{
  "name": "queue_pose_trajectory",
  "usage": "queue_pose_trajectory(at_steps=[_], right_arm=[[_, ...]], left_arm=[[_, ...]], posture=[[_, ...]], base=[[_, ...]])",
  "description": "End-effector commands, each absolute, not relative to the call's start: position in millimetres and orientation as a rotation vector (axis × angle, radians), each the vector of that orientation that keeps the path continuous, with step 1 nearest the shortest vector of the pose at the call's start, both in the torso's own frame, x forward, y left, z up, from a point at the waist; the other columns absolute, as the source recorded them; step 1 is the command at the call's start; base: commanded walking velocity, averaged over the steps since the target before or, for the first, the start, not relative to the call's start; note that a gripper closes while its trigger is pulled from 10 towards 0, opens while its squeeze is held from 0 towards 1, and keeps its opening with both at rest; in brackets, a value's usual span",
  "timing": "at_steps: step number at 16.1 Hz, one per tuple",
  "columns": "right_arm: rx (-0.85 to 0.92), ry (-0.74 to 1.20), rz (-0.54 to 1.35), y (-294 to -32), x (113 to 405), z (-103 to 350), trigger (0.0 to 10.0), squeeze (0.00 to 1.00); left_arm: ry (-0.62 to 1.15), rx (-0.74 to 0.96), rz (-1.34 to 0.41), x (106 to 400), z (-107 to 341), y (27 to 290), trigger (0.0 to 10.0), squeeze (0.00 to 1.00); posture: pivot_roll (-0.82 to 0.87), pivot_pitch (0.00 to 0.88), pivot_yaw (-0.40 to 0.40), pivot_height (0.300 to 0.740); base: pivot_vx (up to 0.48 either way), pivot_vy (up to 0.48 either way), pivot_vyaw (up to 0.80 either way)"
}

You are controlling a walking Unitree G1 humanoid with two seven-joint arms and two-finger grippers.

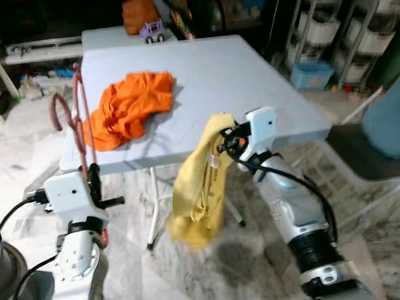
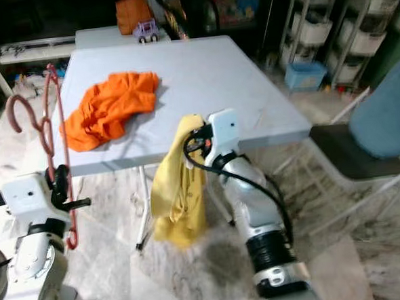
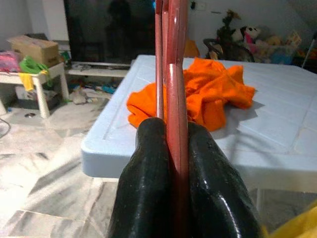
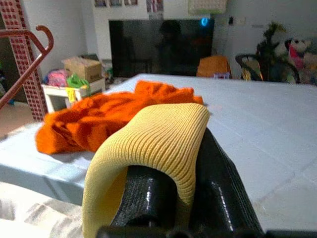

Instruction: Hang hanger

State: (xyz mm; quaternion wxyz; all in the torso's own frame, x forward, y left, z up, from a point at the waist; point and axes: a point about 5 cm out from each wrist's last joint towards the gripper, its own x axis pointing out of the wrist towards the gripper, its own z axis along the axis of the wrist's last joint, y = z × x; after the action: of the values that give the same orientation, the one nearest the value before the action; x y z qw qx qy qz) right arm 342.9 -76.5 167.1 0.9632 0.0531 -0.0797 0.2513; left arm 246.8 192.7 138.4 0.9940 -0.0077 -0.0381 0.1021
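The table (image 1: 251,92), pale blue-grey, takes up the middle of the room, and an orange garment (image 1: 129,105) lies crumpled on its surface out toward nine o'clock. At twelve o'clock, beyond the far edge, a second table carries a small purple toy (image 1: 152,30). A blue chair (image 1: 388,121) sits off at three o'clock.

Down at the near edge of the table the yellow garment (image 1: 202,184) hangs in a long limp fold toward the marble floor (image 1: 227,264). The right gripper (image 1: 230,136) has its black fingers (image 4: 148,198) closed on the ribbed hem, which drapes right over them in the wrist view, just at the table's near rim.

Over at eight o'clock the left gripper (image 1: 92,175) is clamped narrow on the hanger (image 1: 81,116), its two fingers (image 3: 148,188) pinching the reddish bar between them. The hanger stands upright above that gripper, hook (image 2: 22,113) curling out toward nine o'clock, beside the table's corner and clear of both garments.
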Motion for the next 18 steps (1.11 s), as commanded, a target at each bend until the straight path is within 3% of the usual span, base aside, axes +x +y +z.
queue_pose_trajectory(at_steps=[1, 14, 18], right_arm=[[0.113, -0.243, 0.511, -73, 348, 187, 10.0, 0.0], [0.058, -0.298, 0.536, -72, 360, 201, 10.0, 0.0], [0.057, -0.309, 0.528, -67, 361, 200, 10.0, 0.0]], left_arm=[[-0.106, 0.007, 0.205, 249, 146, 192, 10.0, 0.0], [-0.103, -0.038, 0.216, 253, 137, 172, 10.0, 0.0], [-0.121, -0.013, 0.241, 258, 143, 184, 10.0, 0.0]], posture=[[0.14, 0.0, -0.044, 0.74], [0.11, 0.0, -0.049, 0.74], [0.12, 0.0, -0.035, 0.74]], base=[[0.431, 0.0, 0.0], [0.439, 0.0, 0.0], [0.411, 0.189, 0.0]])
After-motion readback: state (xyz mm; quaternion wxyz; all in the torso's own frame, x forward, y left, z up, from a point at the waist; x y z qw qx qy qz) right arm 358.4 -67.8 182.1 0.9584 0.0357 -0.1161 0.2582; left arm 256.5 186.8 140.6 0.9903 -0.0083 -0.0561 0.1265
